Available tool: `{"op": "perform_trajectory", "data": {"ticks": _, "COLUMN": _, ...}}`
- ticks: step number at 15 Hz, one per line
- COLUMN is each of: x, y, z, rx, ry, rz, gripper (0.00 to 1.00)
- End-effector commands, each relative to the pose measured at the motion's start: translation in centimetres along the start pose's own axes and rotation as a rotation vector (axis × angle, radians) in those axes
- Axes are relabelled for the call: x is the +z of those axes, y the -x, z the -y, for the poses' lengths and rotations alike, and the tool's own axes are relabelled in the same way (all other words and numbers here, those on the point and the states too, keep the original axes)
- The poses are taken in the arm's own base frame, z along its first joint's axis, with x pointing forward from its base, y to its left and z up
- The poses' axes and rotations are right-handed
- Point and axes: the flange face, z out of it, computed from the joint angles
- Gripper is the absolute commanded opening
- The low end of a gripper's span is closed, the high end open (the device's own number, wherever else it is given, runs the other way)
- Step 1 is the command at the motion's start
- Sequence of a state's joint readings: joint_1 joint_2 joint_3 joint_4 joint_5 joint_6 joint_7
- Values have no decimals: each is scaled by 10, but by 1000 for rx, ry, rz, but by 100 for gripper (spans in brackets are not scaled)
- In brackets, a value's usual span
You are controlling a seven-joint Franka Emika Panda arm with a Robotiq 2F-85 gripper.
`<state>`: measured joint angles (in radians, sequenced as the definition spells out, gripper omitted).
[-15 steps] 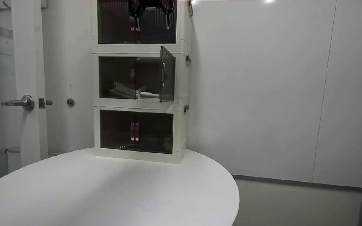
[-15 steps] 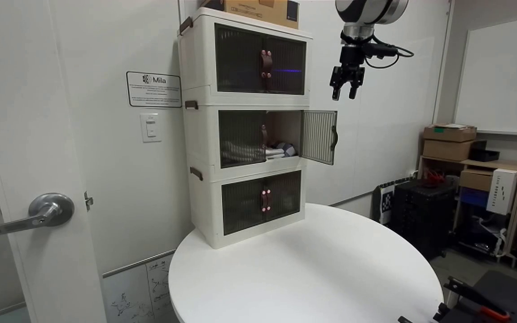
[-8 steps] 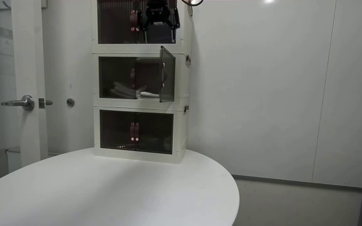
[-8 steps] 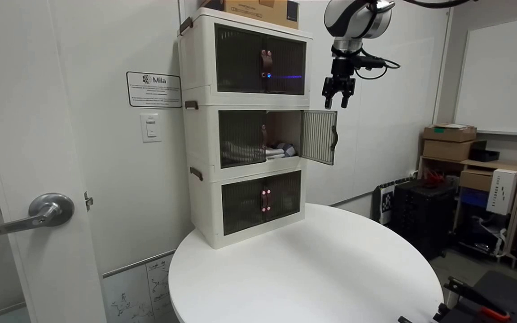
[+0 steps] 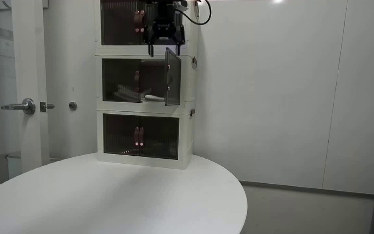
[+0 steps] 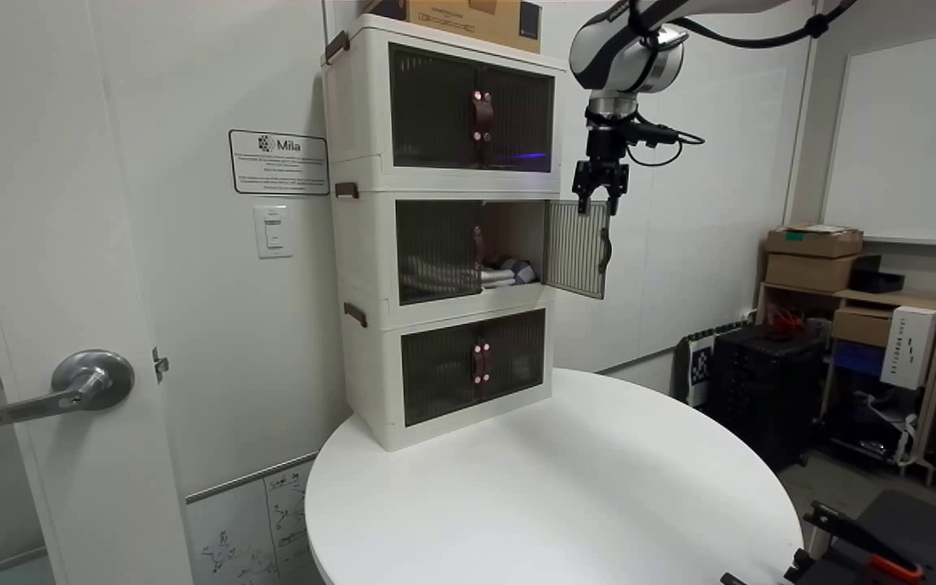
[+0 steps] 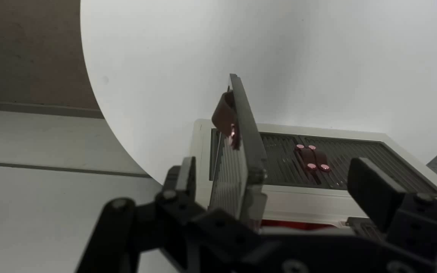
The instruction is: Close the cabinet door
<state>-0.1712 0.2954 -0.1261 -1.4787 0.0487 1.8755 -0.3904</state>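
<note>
The cabinet door, a ribbed see-through panel, stands swung open from the right half of the middle tier in both exterior views (image 5: 174, 81) (image 6: 575, 248). In the wrist view the door (image 7: 252, 144) is seen nearly edge-on, with its brown handle (image 7: 224, 115) on the left face. The white three-tier cabinet (image 6: 366, 252) stands on the table. My gripper (image 5: 164, 52) points down, open and empty, at the height of the door's top edge; it also shows in an exterior view (image 6: 598, 208). In the wrist view the door lies between the fingers (image 7: 278, 176), nearer the left one. Contact cannot be told.
The middle tier's left door (image 6: 439, 252) is shut. Folded cloths (image 6: 509, 275) lie inside that tier. The top and bottom tiers are shut. A round white table (image 6: 557, 487) carries the cabinet. A cardboard box (image 6: 472, 20) sits on top. A wall stands close behind.
My gripper has come down from in front of the top tier to the door's top edge, shifting left in an exterior view. It stays open. The door has not moved.
</note>
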Motion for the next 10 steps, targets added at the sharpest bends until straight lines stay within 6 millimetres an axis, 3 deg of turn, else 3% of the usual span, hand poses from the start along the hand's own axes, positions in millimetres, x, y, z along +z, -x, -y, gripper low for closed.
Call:
{"op": "perform_trajectory", "data": {"ticks": 1, "x": -1, "y": -6, "z": 12, "rx": -65, "ry": -39, "rz": 30, "gripper": 100}}
{"op": "perform_trajectory", "data": {"ticks": 10, "x": 4, "y": -9, "z": 77, "rx": -221, "ry": -50, "rz": 89, "gripper": 100}}
